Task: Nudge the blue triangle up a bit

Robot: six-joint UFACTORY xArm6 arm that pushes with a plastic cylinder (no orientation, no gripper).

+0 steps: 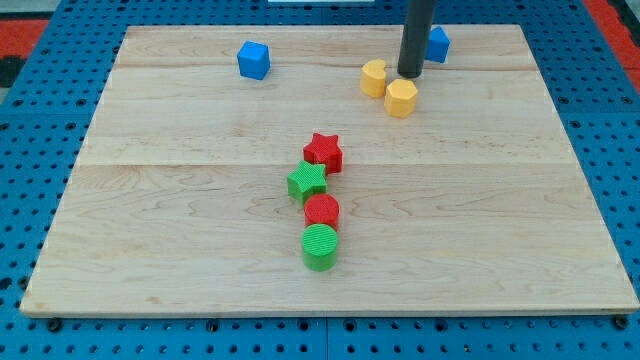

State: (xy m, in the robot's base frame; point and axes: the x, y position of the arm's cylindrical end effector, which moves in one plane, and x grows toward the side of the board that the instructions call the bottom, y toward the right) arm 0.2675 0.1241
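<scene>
The blue triangle (437,44) lies near the top edge of the wooden board, right of centre, partly hidden behind my rod. My tip (410,74) rests on the board just below and left of it, between the triangle and two yellow blocks. One yellow block (374,78) is left of the tip. The other yellow block (401,98), a hexagon, is just below the tip.
A blue cube (254,60) sits at the top left. In the middle, a column runs down: red star (324,152), green star (307,182), red cylinder (322,211), green cylinder (320,247). The board (150,250) lies on a blue pegboard.
</scene>
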